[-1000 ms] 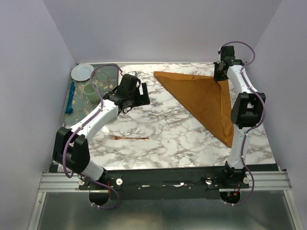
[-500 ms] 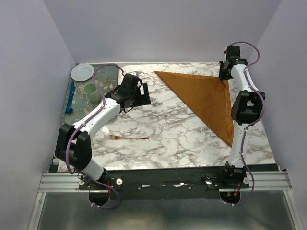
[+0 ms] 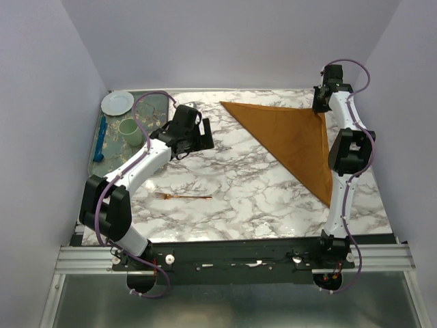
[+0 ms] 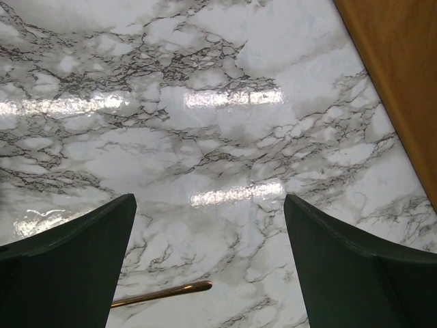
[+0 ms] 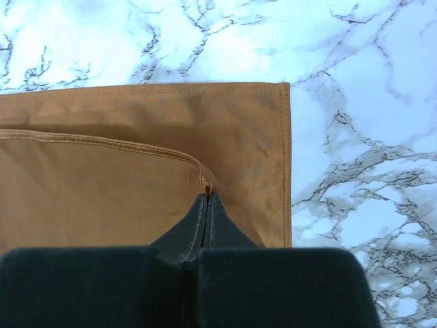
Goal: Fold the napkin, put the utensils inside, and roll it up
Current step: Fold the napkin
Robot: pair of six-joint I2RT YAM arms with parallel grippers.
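Lying as a folded triangle at the upper right of the top view, the napkin has its upper layer's corner pinched by the right gripper, jaws pressed together. Folding well likely means setting that corner square on the lower one before release. The fork lies well apart, lower left of centre. The left gripper hangs spread wide, empty, over the marble table.

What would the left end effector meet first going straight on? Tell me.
Likely the bare table, between the fork and the napkin; depth is unclear.
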